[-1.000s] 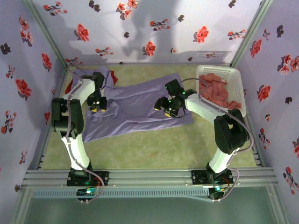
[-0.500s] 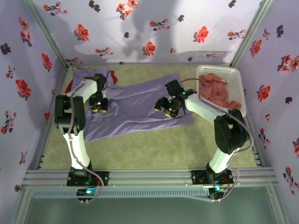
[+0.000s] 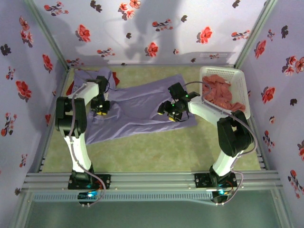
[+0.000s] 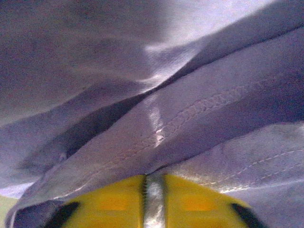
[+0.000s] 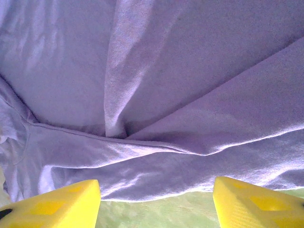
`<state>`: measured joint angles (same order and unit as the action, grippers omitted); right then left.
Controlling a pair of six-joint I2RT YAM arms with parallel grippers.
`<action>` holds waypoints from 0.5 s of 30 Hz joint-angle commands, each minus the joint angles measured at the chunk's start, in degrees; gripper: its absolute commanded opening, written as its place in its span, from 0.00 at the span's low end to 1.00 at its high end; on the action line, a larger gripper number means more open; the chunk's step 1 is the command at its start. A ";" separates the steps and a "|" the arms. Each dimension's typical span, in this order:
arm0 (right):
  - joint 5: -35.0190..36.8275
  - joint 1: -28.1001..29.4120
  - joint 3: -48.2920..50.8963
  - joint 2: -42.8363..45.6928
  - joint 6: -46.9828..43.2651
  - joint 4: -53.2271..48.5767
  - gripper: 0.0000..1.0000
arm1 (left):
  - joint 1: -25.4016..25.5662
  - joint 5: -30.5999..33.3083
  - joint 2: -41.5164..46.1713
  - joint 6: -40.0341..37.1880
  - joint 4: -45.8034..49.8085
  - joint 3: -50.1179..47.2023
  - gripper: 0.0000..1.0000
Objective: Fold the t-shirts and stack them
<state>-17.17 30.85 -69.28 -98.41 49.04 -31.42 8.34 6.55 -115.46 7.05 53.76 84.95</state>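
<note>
The green tabletop [image 3: 156,147] is carrying the lavender t-shirt [image 3: 137,107], which is lying spread and unfolded across its middle, running from nine o'clock toward three o'clock. The white basket [image 3: 241,80] is sitting at two o'clock, holding crumpled salmon-red t-shirts [image 3: 217,92]. Another purple shirt [image 3: 90,76] is bunching at ten o'clock. The left hand [image 3: 99,108] is pressing into the lavender shirt's nine-o'clock end and has been narrowing over the last second. Its yellow pads [image 4: 114,199] are nearly meeting on a thin pale strip, not yet pinching a fold. The right hand [image 3: 172,114] is hovering spread over the four-o'clock hem, its opening unchanged. No grip is taken yet, so folding is only just starting.
</note>
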 commanded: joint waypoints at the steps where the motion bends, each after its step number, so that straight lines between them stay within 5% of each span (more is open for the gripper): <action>1: -0.43 -0.35 0.33 0.61 -0.61 -0.70 0.65 | -0.08 1.17 4.71 0.08 -0.88 -2.15 0.36; 15: -0.36 -0.27 -0.27 0.30 -0.26 -0.92 0.65 | -0.43 3.77 2.20 -1.51 0.77 -1.45 0.41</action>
<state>-17.17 30.85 -69.28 -98.41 49.04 -31.42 8.34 8.51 -111.92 6.83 51.92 82.08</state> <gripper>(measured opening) 0.654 0.409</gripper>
